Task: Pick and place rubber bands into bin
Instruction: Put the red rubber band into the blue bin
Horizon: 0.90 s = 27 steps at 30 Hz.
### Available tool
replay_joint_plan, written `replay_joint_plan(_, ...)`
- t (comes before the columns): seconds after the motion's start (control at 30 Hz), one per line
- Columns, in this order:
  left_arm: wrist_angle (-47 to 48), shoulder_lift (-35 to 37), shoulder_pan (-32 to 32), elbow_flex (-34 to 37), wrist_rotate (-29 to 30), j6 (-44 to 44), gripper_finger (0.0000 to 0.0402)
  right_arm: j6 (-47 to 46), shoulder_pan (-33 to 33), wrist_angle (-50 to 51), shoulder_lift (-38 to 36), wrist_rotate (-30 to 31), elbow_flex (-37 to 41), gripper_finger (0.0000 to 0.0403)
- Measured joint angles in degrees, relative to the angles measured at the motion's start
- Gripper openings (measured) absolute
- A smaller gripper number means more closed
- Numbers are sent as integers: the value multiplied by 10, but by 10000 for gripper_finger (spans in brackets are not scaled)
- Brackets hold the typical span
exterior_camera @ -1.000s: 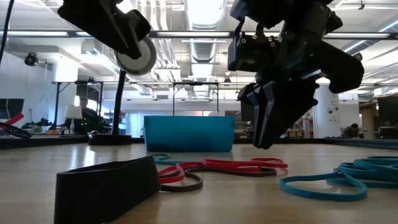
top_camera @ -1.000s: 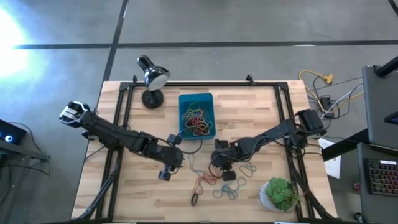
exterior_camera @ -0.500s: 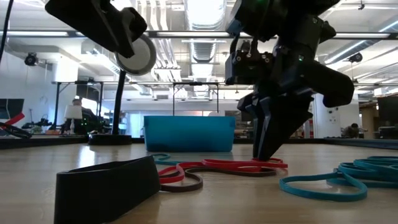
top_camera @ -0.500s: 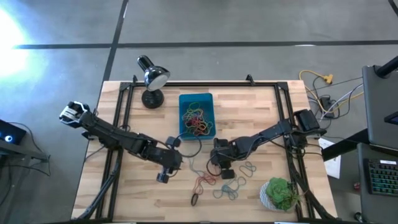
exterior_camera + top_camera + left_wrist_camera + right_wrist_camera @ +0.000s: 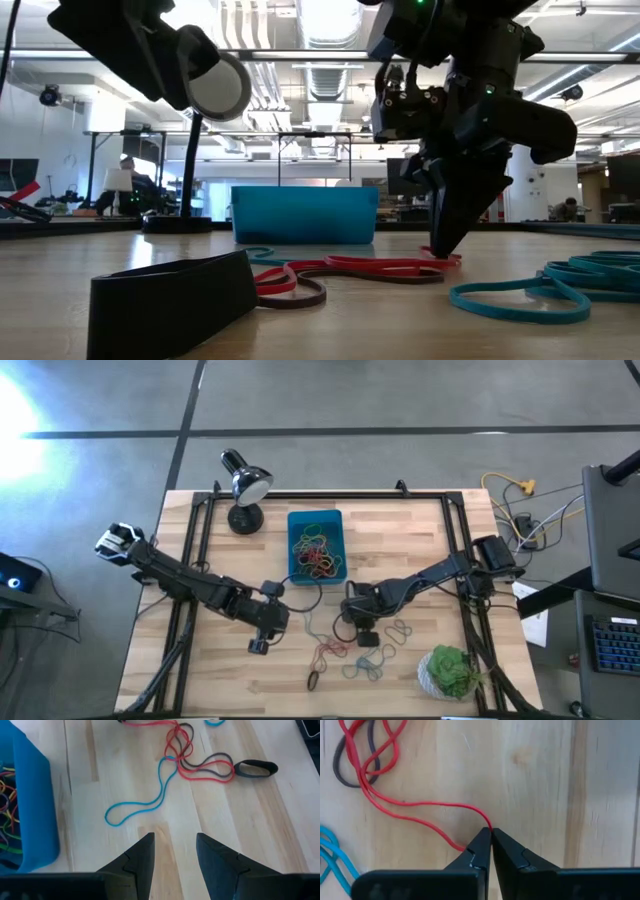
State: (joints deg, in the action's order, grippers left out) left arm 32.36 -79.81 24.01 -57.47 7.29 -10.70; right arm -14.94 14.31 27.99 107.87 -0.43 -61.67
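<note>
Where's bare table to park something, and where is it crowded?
Free: the far right stretch between the bin and the table's right rail, and the near left corner. Crowded: the near middle, where loose rubber bands lie around the right hand, shut on a red rubber band, beside the plant.

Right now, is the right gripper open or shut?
Shut. In the right wrist view the right gripper has its two fingers pressed together, pinching the end of a red rubber band on the table.
</note>
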Motion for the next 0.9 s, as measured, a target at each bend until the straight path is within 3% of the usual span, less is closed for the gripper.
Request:
replay_joint_plan(0.53, -3, 0, 1, 42, 0, -41, 130, -11, -3, 73, -8, 51, -22, 8)
replay_joint_plan(0.9, -3, 0, 2, 55, 0, -41, 130, 22, -4, 153, -42, 133, -106, 8)
